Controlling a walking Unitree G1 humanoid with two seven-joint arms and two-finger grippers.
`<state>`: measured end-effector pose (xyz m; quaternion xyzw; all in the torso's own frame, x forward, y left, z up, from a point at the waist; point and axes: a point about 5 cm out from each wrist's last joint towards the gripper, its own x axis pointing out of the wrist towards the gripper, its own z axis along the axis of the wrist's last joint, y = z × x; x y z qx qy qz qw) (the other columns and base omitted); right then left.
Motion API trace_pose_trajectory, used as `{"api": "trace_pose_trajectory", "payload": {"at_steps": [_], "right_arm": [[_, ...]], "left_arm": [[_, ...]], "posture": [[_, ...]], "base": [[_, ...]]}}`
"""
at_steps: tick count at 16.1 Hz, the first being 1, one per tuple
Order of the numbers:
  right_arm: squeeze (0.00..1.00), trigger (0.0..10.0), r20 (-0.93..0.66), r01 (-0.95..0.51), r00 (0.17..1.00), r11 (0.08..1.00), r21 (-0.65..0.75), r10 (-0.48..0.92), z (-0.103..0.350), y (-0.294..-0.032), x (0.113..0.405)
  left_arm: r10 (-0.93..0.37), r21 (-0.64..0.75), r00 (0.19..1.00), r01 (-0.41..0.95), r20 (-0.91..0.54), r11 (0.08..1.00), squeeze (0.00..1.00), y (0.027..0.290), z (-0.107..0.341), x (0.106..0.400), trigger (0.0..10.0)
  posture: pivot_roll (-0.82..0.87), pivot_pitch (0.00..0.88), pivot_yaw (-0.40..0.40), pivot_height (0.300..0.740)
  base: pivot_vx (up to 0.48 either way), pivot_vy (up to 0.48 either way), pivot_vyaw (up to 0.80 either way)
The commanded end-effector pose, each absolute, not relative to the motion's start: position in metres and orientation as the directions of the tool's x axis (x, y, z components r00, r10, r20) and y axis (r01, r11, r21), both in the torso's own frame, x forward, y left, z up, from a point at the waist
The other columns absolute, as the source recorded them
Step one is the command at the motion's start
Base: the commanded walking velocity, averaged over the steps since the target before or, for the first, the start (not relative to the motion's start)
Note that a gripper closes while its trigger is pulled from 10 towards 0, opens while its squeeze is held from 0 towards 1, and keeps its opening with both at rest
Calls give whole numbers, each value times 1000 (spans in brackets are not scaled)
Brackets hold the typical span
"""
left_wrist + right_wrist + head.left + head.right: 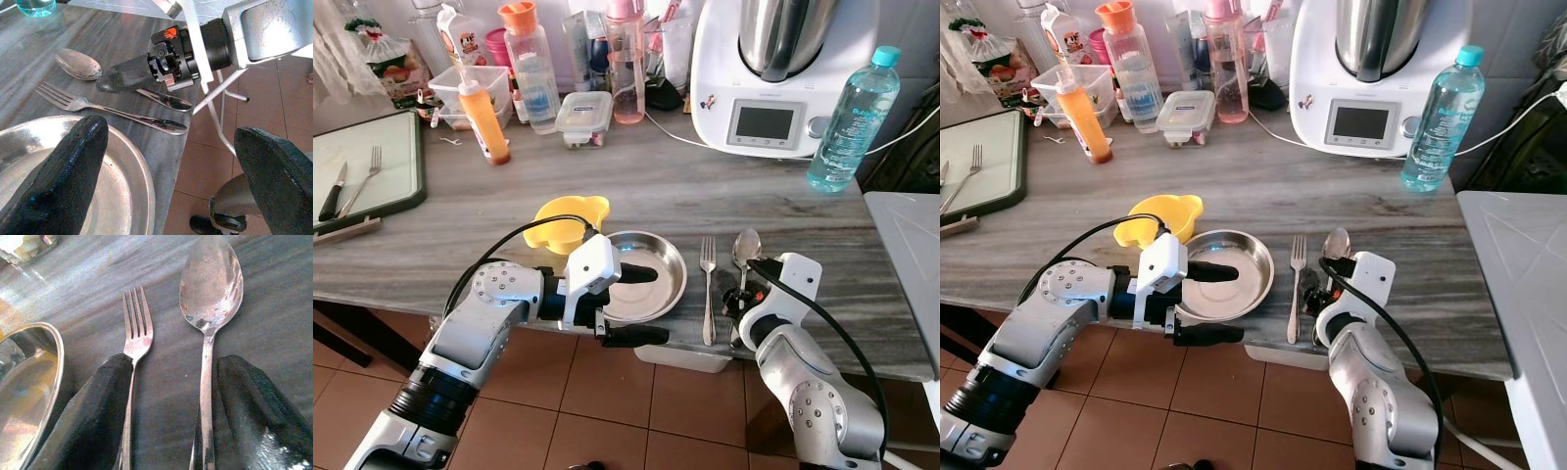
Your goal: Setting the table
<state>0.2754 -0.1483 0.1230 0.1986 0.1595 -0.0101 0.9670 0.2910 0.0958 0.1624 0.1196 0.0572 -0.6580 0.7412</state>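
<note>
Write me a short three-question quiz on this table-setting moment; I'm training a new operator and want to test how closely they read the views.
1. True or false: the fork lies between the steel plate and the spoon.
2. Which thing touches the plate's far left rim? A) orange sauce bottle B) yellow bowl C) water bottle
3. Fill in: the left hand has one finger over the plate and the other below the counter's ____.

Key
1. True; the right hand is open over the two handles.
2. B
3. edge; the hand is open astride the plate's near rim.
</note>
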Motion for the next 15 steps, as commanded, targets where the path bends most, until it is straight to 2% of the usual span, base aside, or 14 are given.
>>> {"api": "trace_pose_trajectory", "payload": {"at_steps": [1,3,5,8,13,15], "right_arm": [[1000,10000,-392,147,920,916,372,12,107,-155,271],[1000,10000,-391,146,920,917,372,12,106,-155,271],[1000,10000,-302,114,952,974,194,-52,125,-168,263],[1000,10000,-243,114,966,988,105,-85,135,-170,256],[1000,10000,16,132,991,991,-25,-132,171,-169,251],[1000,10000,181,224,964,961,-164,-194,194,-175,249]], "left_arm": [[-957,122,128,988,-259,99,0,97,166,291,10000],[-957,122,128,988,-259,99,0,96,166,292,10000],[-962,124,132,987,-240,105,0,91,167,289,10000],[-964,121,132,987,-232,106,0,90,168,289,10000],[-968,125,148,984,-202,124,0,88,169,286,10000],[-964,145,216,970,-152,195,0,85,172,292,10000]], "posture": [[-23,101,107,740],[-23,101,107,740],[-29,93,103,740],[-37,99,103,740],[-46,93,99,740],[-46,89,96,740]], "base": [[0,0,0],[0,0,0],[0,0,0],[0,0,0],[0,0,0],[0,0,0]]}}
